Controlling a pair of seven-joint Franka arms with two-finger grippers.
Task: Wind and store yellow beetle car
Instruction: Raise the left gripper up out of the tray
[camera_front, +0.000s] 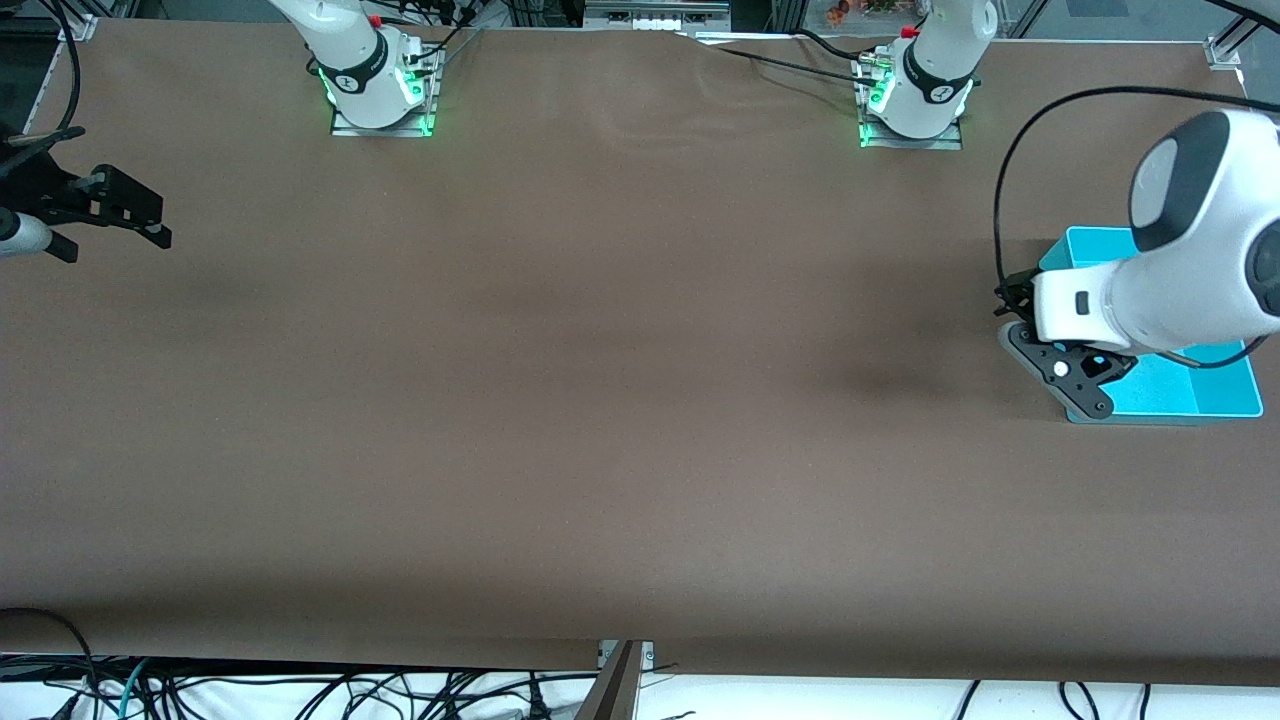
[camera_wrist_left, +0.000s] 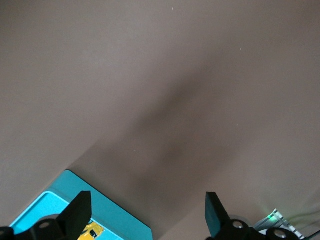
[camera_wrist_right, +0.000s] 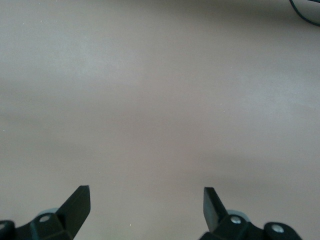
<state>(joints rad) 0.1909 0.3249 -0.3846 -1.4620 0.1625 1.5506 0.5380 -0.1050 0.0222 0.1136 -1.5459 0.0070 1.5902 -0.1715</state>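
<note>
Front view: a brown worktop (camera_front: 600, 400) fills the frame, with both arm bases along its upper edge. A turquoise bin (camera_front: 1190, 390) sits on the worktop at the left arm's end. The left arm reaches in over it, and the left pincer (camera_front: 1075, 370) hangs above the bin's edge that faces the middle of the worktop; the arm's white wrist covers much of the bin. From this angle the spread of its fingers cannot be read. The right pincer (camera_front: 130, 215) is at the right arm's end of the worktop, over bare brown surface, waiting well apart from the bin. The yellow beetle car cannot be made out in this view.

Left wrist view: the left pincer's two dark fingertips (camera_wrist_left: 80, 210) stand wide apart with nothing between them. Below them is a corner of the turquoise bin (camera_wrist_left: 120, 220), and inside it, just beside one fingertip, shows a small patch of the yellow beetle car (camera_wrist_left: 92, 231), yellow with a dark spot. It lies in the bin; most of it is hidden by the pincer. The rest of the frame is brown worktop with a soft shadow.

Right wrist view: the right pincer's fingertips (camera_wrist_right: 80, 202) are spread wide, empty, over plain brown worktop (camera_wrist_right: 160, 100).
</note>
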